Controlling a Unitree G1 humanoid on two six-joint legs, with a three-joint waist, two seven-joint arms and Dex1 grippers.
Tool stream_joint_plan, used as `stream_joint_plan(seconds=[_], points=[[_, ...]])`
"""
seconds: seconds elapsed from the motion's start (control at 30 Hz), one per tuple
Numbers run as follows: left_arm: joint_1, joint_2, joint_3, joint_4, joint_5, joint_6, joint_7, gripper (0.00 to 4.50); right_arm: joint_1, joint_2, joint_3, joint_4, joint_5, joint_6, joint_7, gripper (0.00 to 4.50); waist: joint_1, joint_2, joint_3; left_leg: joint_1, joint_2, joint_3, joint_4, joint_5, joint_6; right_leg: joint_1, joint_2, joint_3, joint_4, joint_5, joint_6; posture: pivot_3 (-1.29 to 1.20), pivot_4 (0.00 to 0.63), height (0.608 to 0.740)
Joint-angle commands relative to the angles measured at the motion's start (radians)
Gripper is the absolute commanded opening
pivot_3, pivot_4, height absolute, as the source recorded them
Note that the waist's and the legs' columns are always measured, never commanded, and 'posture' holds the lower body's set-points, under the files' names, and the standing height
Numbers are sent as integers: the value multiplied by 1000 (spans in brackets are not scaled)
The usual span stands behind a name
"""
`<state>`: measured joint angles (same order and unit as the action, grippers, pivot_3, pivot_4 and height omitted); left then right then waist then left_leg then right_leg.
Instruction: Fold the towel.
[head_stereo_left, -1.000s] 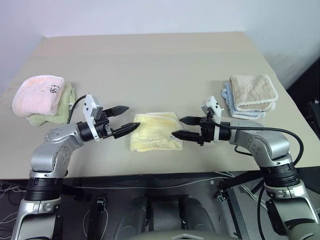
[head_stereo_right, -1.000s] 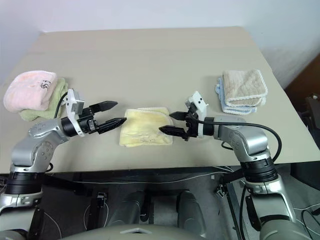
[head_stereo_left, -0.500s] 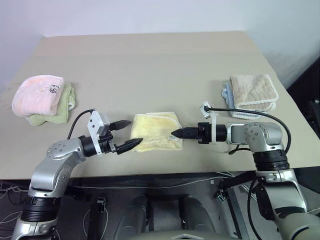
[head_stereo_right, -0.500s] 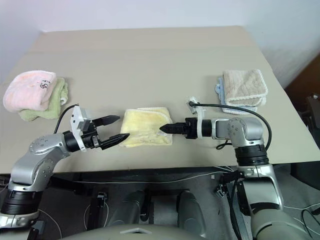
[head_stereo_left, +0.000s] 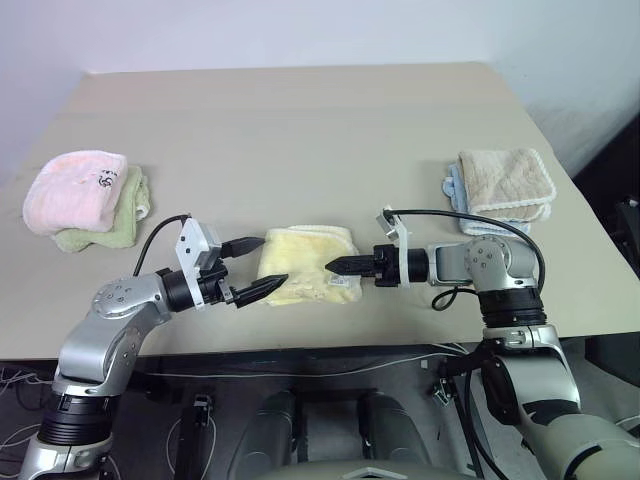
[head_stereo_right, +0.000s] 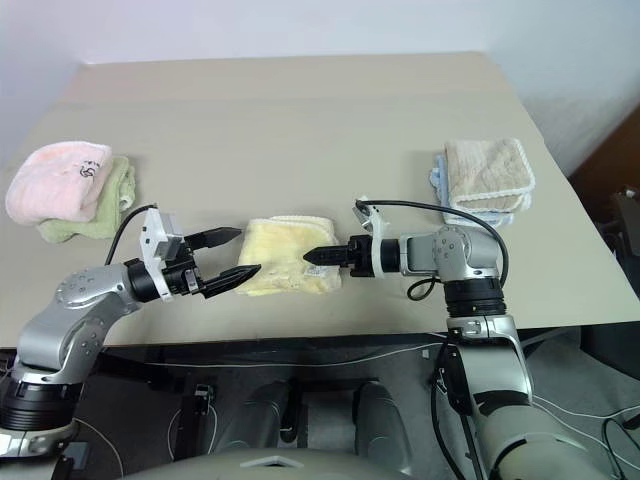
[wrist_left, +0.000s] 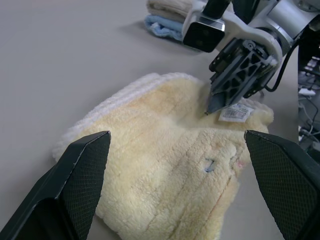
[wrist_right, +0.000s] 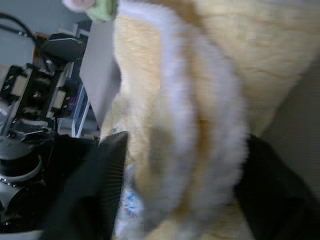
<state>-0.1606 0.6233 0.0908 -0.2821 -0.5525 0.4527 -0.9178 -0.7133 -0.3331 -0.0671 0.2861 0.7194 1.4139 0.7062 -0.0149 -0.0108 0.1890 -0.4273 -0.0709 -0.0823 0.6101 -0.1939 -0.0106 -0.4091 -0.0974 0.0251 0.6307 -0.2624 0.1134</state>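
The towel (head_stereo_left: 305, 262), pale yellow and folded small, lies near the table's front edge, its white tag (wrist_left: 235, 112) at its right corner. My left gripper (head_stereo_left: 273, 261) is open at the towel's left edge, level with the table, with nothing between its fingers. My right gripper (head_stereo_left: 330, 267) points left onto the towel's right side, beside the tag. In the right wrist view the towel's thick hem (wrist_right: 200, 85) lies between its two fingers (wrist_right: 112, 190), which stand apart on either side of it.
A pink towel (head_stereo_left: 75, 188) rests on a light green one (head_stereo_left: 118, 222) at the left. A beige towel (head_stereo_left: 505, 180) sits on a blue one (head_stereo_left: 480, 228) at the right. The tan table (head_stereo_left: 300, 130) stretches far back, and its front edge is close under both arms.
My right gripper has rolled over and moved left and down onto the towel's right edge. My left gripper drew back a little toward the front edge, then kept still.
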Motion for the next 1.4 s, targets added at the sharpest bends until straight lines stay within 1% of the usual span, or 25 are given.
stream_joint_plan(seconds=[0.03, 0.2, 0.23, 0.33, 0.43, 0.57, 0.77, 0.97, 1.07, 1.23, 1.3, 1.4], points=[[-30, 8, -5, -44, -5, 16, 13, 4500, -21, -4, -36, -13, 18, 22, -7, 1814, 0, 0, 0, 0, 0, 0, 0, 0, 0, 0, 0, 0, 0, 0, 0, 0, 150, 740], [-49, 10, -17, -40, -1, 28, 16, 4500, -27, -15, -68, -76, 57, 70, -1, 102, 0, 0, 0, 0, 0, 0, 0, 0, 0, 0, 0, 0, 0, 0, 0, 0, 150, 740], [-56, 10, -19, -37, -1, 29, 17, 4500, -26, -16, -77, -103, 71, 87, -1, 44, 0, 0, 0, 0, 0, 0, 0, 0, 0, 0, 0, 0, 0, 0, 0, 0, 150, 740], [-92, -2, -21, -12, -11, 41, 23, 4500, -40, -3, -139, -164, 107, 118, -28, 44, 1, 0, 0, 0, 0, 0, 0, 0, 0, 0, 0, 0, 0, 0, 0, 0, 150, 740], [-129, -6, -21, 19, -12, 49, 21, 4500, -75, 22, -240, -210, 146, 137, -73, 44, 1, 0, 0, 0, 0, 0, 1, 0, 0, 0, 1, 0, 0, 0, 0, 0, 150, 740], [-164, -8, -31, 73, 7, 27, 7, 4500, -138, 38, -376, -265, 166, 149, -171, 44, 1, 0, 0, 0, 0, 0, 0, 0, 0, 0, 1, 0, 1, 0, 0, 0, 150, 740], [-186, -24, -54, 141, 34, -15, -26, 4500, -222, 48, -571, -298, 141, 4, -376, 44, 1, 0, 0, 0, 0, 0, 0, 0, 0, 0, 0, 0, 0, 0, 0, 0, 150, 740], [-203, -55, -90, 233, 83, -86, -62, 4500, -307, -3, -703, -274, 103, -201, -591, 44, 2, 1, 1, -1, -1, 1, 0, 0, 0, -1, 0, 0, 0, 0, 0, 0, 150, 740], [-220, -71, -92, 283, 90, -121, -89, 4500, -294, -27, -724, -294, 112, -276, -625, 44, 2, 1, 0, -1, -1, 1, -1, 0, 0, -1, 0, 0, 0, 0, 0, 0, 150, 740], [-252, -88, -98, 361, 120, -173, -106, 4500, -233, -30, -771, -317, 112, -362, -738, 44, -1, 1, 0, 0, 0, 1, 0, 0, 1, -1, 0, 0, 1, 0, 0, 0, 150, 740], [-256, -90, -100, 374, 126, -183, -111, 4500, -207, -18, -801, -339, 150, -359, -794, 44, -1, 2, 1, 0, 0, 2, -1, 0, 1, -1, 0, 1, 1, 0, 1, 0, 150, 740], [-257, -94, -101, 391, 137, -198, -117, 4500, -139, 11, -798, -425, 164, -397, -847, 44, -1, 2, 1, -1, 0, 2, -1, 1, 1, -1, 1, 1, 1, 0, 1, 0, 150, 740]])
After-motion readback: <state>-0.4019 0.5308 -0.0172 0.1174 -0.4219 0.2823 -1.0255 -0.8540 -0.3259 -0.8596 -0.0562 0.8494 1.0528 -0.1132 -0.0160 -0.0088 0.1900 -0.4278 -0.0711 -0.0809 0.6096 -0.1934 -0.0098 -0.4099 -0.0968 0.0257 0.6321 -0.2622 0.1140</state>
